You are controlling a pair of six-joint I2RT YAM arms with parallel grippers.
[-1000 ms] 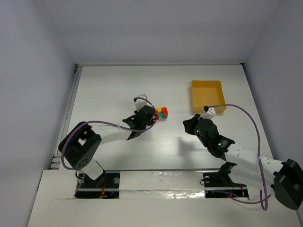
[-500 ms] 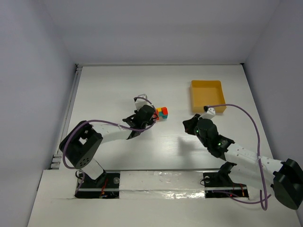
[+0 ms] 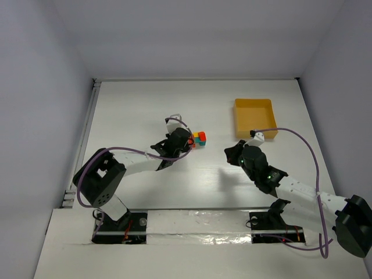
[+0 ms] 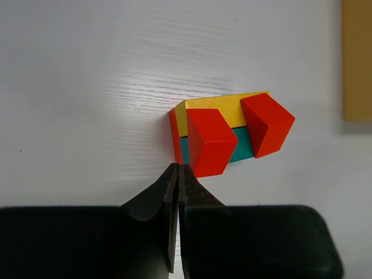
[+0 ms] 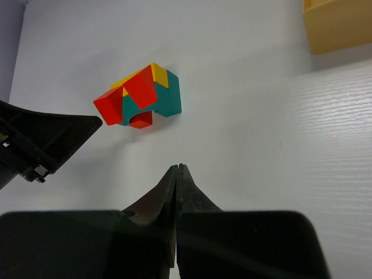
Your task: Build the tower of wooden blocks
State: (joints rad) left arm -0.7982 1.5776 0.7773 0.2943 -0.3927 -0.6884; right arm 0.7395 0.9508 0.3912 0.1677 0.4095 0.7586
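The wood block tower (image 3: 199, 138) is a small cluster of red, teal, yellow and orange blocks on the white table. In the left wrist view it (image 4: 229, 135) shows two red wedges in front of yellow and teal blocks. In the right wrist view it (image 5: 141, 96) sits up left. My left gripper (image 3: 189, 142) is shut and empty, its tip (image 4: 178, 167) at the cluster's lower left corner; touching cannot be told. My right gripper (image 3: 232, 152) is shut and empty (image 5: 177, 167), well apart from the blocks.
A yellow-orange square tray (image 3: 254, 117) with a raised rim stands at the back right, seen also in the left wrist view (image 4: 357, 58) and the right wrist view (image 5: 340, 23). The left arm's finger (image 5: 46, 139) shows at the left of the right wrist view.
The left wrist has shifted slightly toward the far side beside the blocks. The right arm and the blocks have not moved.
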